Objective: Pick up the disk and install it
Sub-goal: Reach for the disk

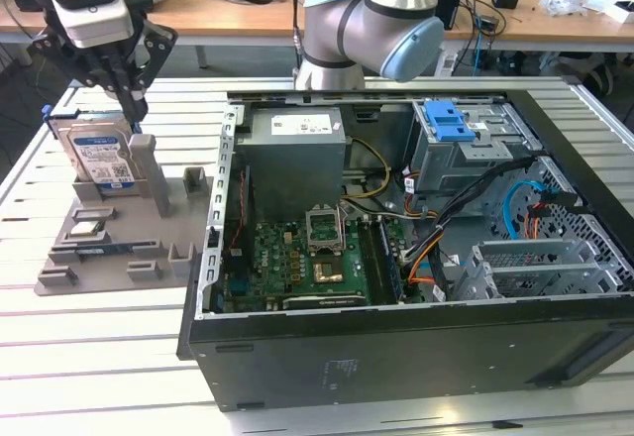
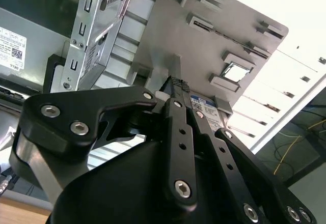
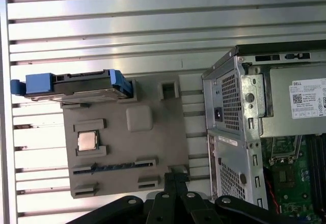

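The disk (image 1: 99, 157), silver with a white-and-blue label and a blue carrier frame, stands on edge in a slot of the grey holder plate (image 1: 109, 248) at the exterior view's left. My gripper (image 1: 132, 109) hangs just above the disk's top edge, close to its right corner, fingers shut with nothing between them. In the first wrist view the disk (image 3: 76, 85) lies along the far side of the holder plate (image 3: 127, 147), apart from my gripper (image 3: 175, 172). In the second wrist view a corner of the disk's label (image 2: 206, 104) peeks past my gripper (image 2: 178, 84).
An open computer case (image 1: 396, 337) lies right of the holder, with a grey power supply (image 1: 295, 149), a motherboard (image 1: 297, 258) and a metal drive cage topped by a blue latch (image 1: 451, 119). A processor chip (image 3: 87, 141) rests in the holder. Slatted white table (image 1: 99, 357) surrounds them.
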Controlling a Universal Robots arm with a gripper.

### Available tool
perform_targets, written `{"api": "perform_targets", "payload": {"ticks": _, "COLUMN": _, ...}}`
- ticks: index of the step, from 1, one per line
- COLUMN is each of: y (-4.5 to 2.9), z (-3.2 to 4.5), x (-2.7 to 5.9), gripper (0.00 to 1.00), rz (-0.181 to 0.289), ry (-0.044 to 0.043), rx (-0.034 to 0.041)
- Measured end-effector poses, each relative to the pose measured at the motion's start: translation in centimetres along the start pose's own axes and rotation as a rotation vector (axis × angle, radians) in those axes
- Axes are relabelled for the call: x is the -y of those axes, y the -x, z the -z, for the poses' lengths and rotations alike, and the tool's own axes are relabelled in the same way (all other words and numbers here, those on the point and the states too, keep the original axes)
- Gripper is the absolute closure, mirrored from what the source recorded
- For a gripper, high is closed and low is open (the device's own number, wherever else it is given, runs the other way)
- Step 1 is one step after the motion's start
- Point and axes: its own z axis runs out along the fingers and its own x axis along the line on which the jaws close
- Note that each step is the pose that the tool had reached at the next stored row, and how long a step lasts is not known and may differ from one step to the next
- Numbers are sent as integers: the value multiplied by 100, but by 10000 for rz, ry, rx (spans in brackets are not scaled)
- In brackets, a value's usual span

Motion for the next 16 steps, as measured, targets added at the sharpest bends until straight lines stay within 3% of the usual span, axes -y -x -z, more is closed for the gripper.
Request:
{"api": "perform_targets", "payload": {"ticks": 6, "y": -52, "z": 1, "x": 4, "gripper": 89, "rz": 0, "ry": 0, "rx": 0}}
{"api": "perform_targets", "payload": {"ticks": 16, "y": -199, "z": 5, "x": 15, "gripper": 89, "rz": 0, "ry": 0, "rx": 0}}
